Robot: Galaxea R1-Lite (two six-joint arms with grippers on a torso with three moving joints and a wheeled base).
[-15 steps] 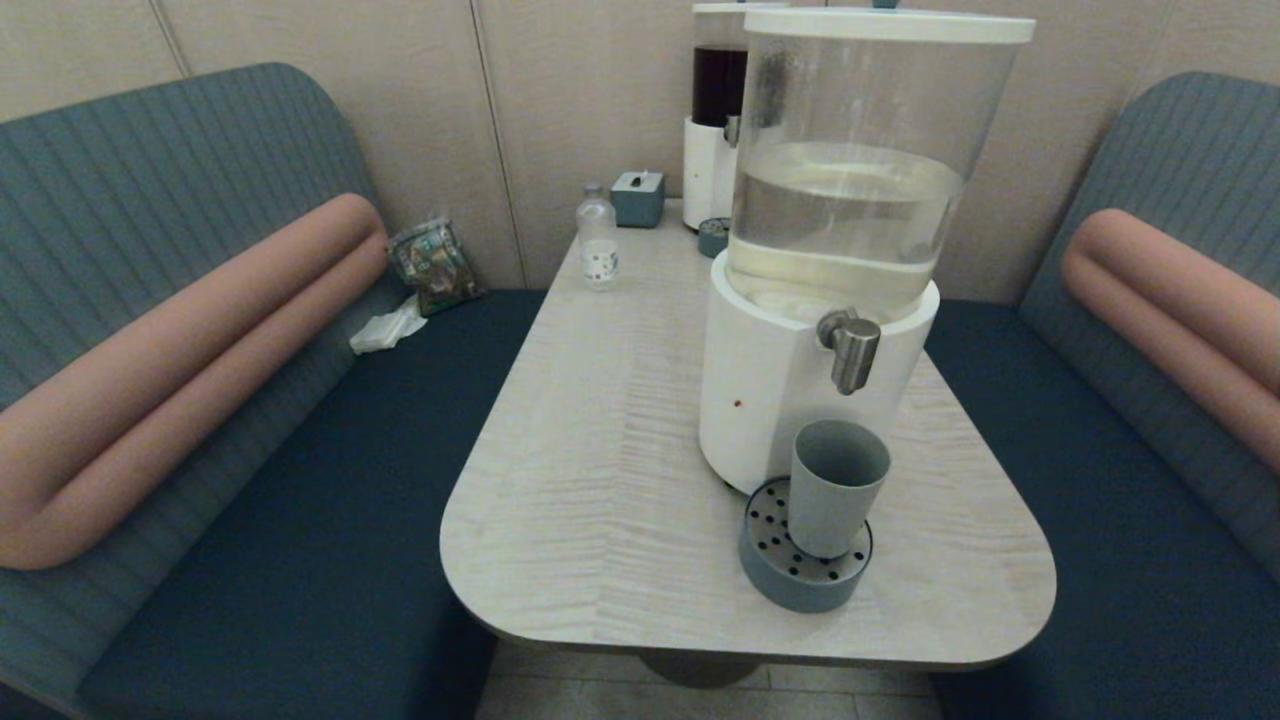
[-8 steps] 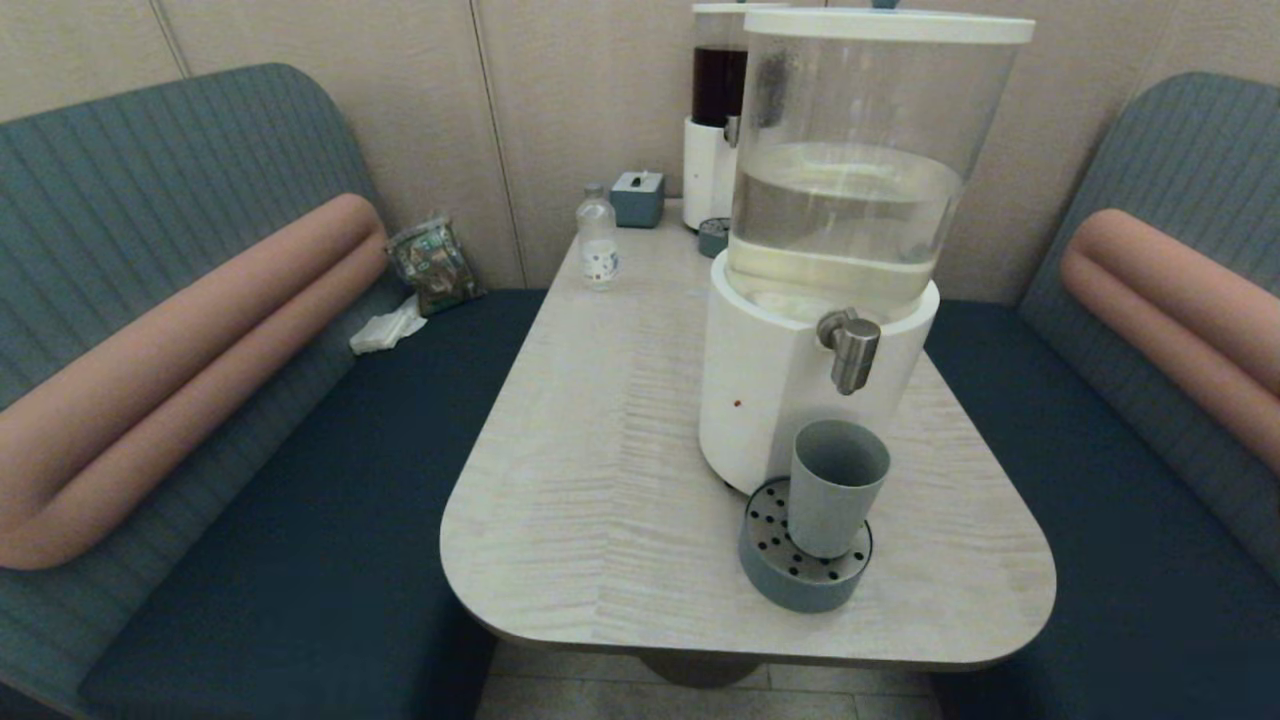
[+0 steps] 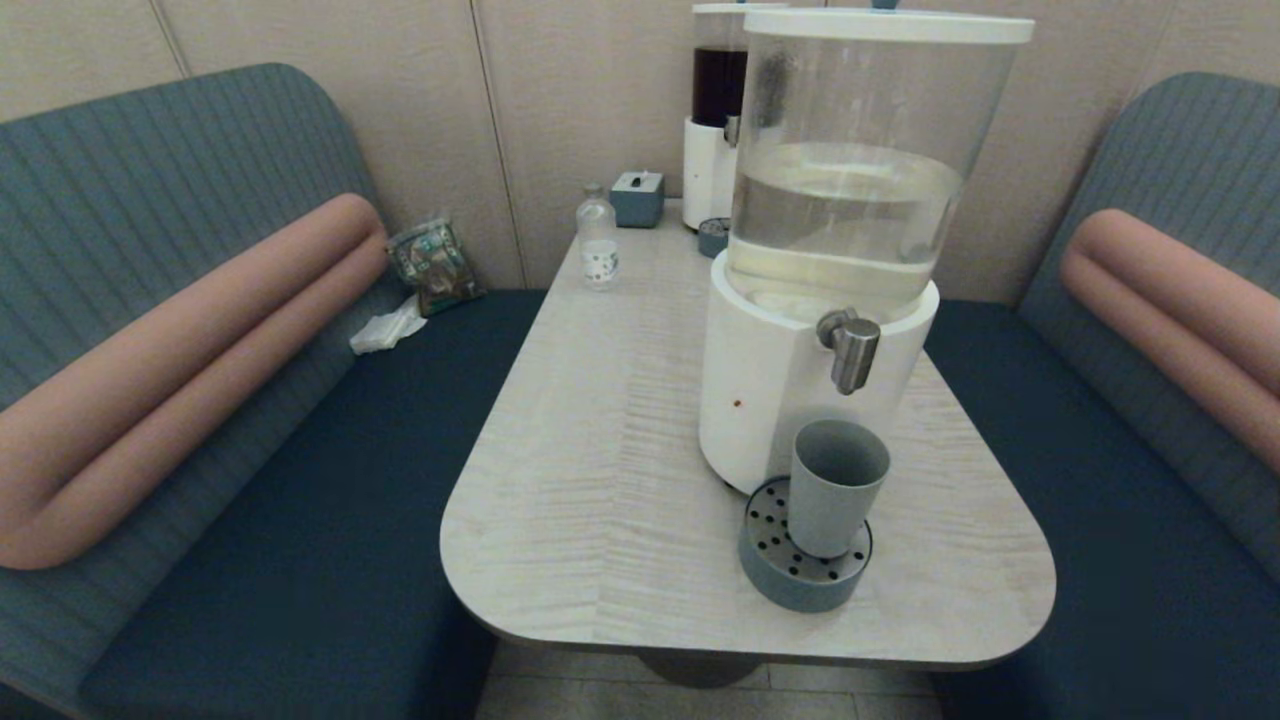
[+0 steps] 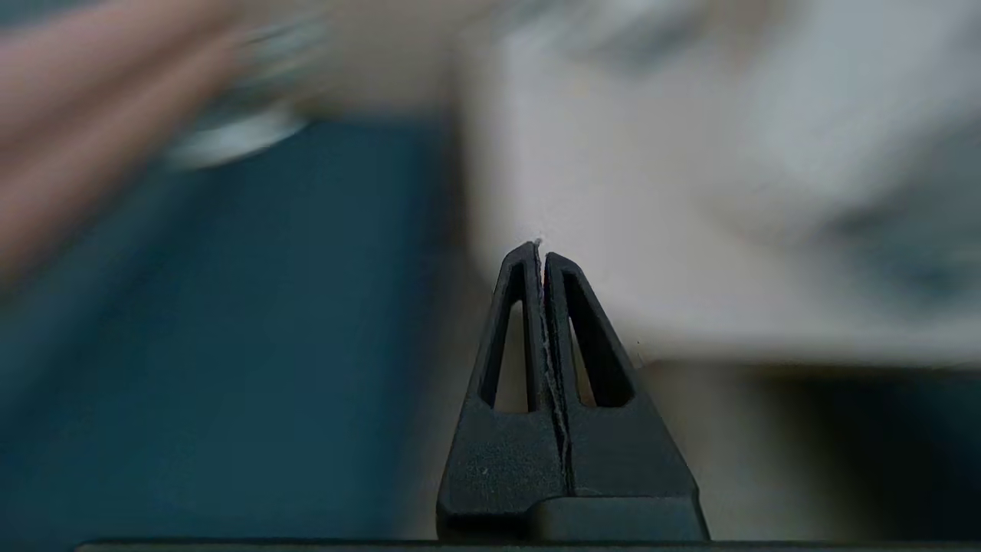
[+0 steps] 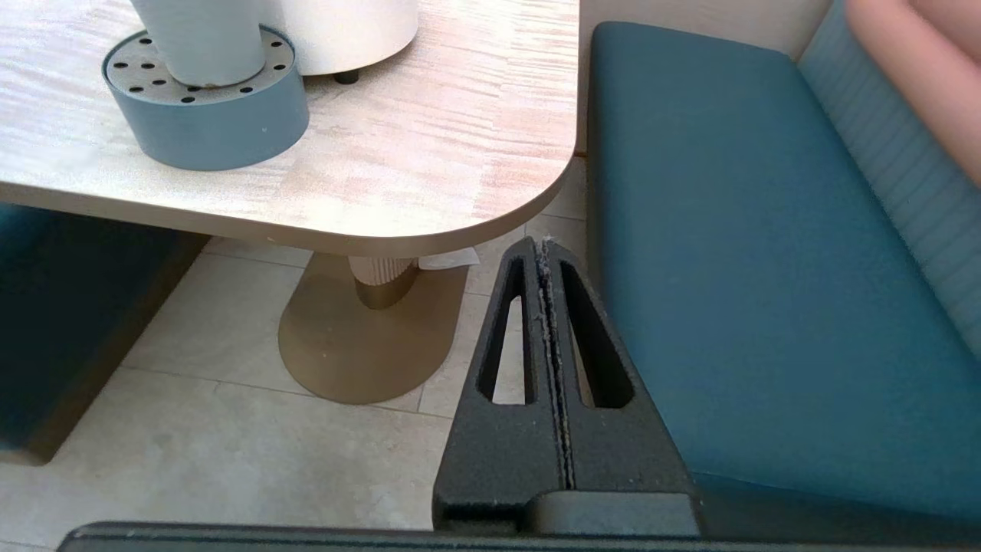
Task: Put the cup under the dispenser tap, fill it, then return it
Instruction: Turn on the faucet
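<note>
Table fills centre of head view, benches either side. Big dispenser, white base and clear tank about half full of clear liquid, stands at the table's 3 o'clock side. Narrower dispenser with dark liquid sits behind it at 12 o'clock. Drip tray, round and perforated, touches the big dispenser's base at its 6 o'clock. Cup stands upright on the tray, directly below the dispenser tap, clear gap between them; fill level not visible. Small bottle at the table's 11 o'clock. Right gripper low off the table corner, above floor and bench, fingers pressed together, holding nothing. Left gripper also closed and empty; surroundings blurred, probably near the table edge.
</note>
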